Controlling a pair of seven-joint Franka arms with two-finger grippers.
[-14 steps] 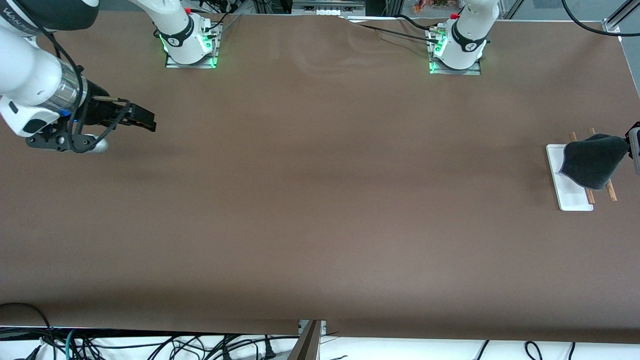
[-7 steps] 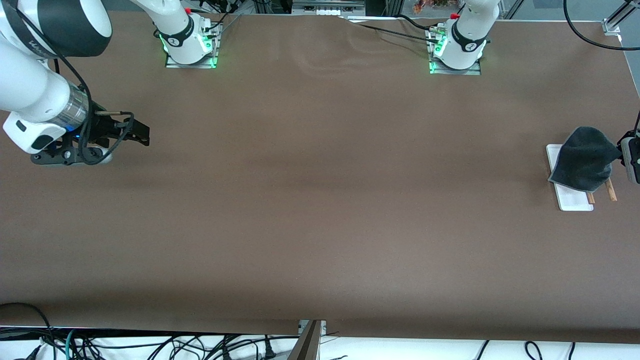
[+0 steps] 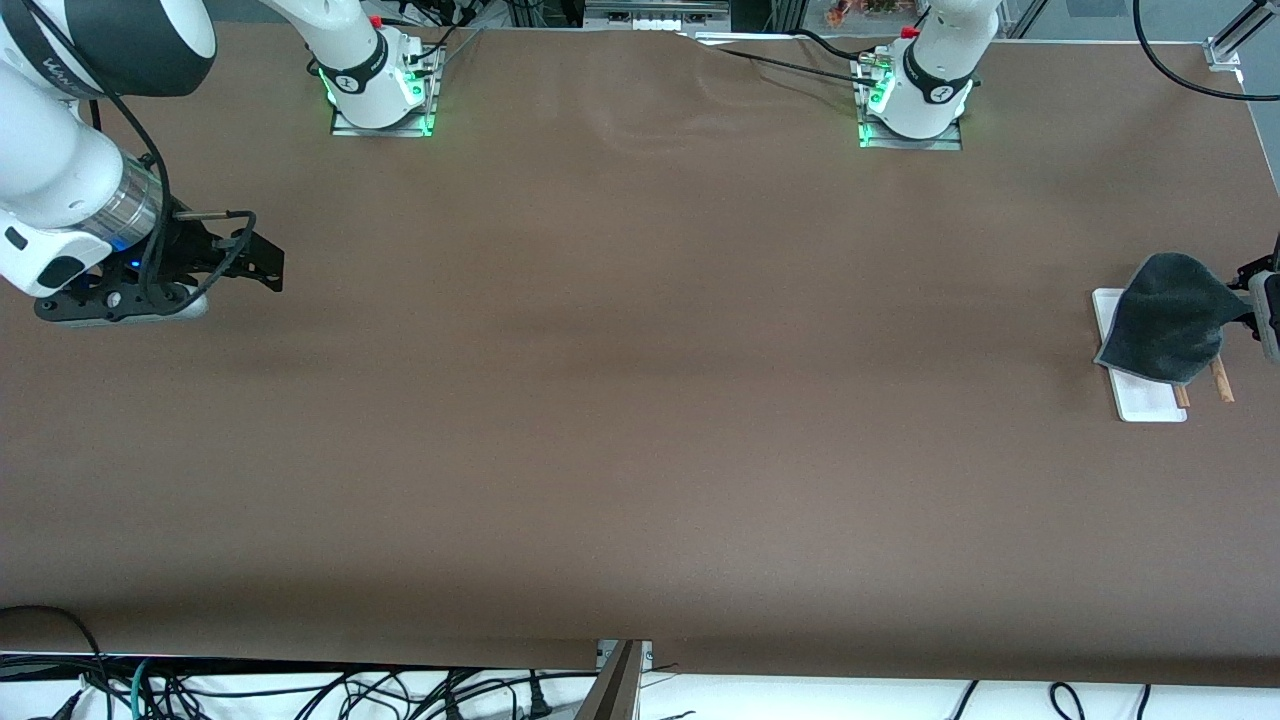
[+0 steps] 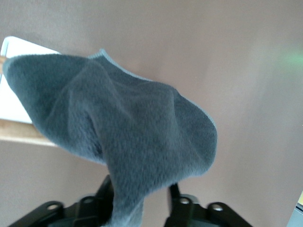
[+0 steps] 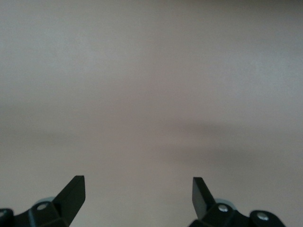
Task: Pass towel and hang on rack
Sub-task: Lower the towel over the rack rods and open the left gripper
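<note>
The dark grey towel (image 3: 1165,320) is draped over the rack (image 3: 1140,402) at the left arm's end of the table. It covers most of the white base, and the tips of the wooden rods (image 3: 1221,382) stick out beneath it. My left gripper (image 3: 1262,300) is right beside the towel and open. In the left wrist view a corner of the towel (image 4: 132,142) still hangs between the spread jaws of the left gripper (image 4: 140,185), with a gap on one side. My right gripper (image 3: 265,265) hovers open and empty over the right arm's end of the table; the right wrist view shows this gripper (image 5: 138,189) over bare cloth.
A brown cloth (image 3: 640,400) covers the whole table. The two arm bases (image 3: 380,95) stand along the edge farthest from the front camera. Cables lie below the table's near edge.
The left gripper has opened and the towel has sagged down onto the rack. The right arm has drawn back a little toward its end of the table.
</note>
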